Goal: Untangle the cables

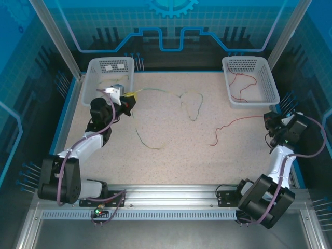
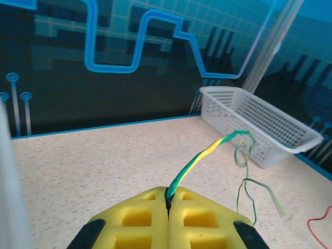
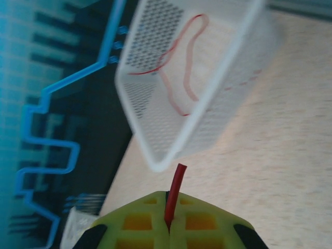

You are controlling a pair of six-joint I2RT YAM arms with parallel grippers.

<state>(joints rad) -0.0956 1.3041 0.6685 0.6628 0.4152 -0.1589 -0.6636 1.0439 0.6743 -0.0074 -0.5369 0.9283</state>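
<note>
Left hand [image 2: 168, 201]: clenched on green cable [image 2: 199, 158].
Right hand [image 3: 168, 213]: clenched on red cable [image 3: 175, 187].
Worktop [image 1: 171, 150]: both cables lie apart.
Basket [image 1: 254, 102]: holds 2nd red cable [image 1: 244, 85].

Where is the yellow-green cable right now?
The yellow-green cable is pinched partway along in the left gripper's fingers near the left basket; seen from above, the rest loops across the table's middle.

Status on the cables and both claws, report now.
Left claw shut on green-yellow cable. Right claw shut on red cable. Held cables lie apart. Second red cable in far-right basket; nothing in the way.
</note>
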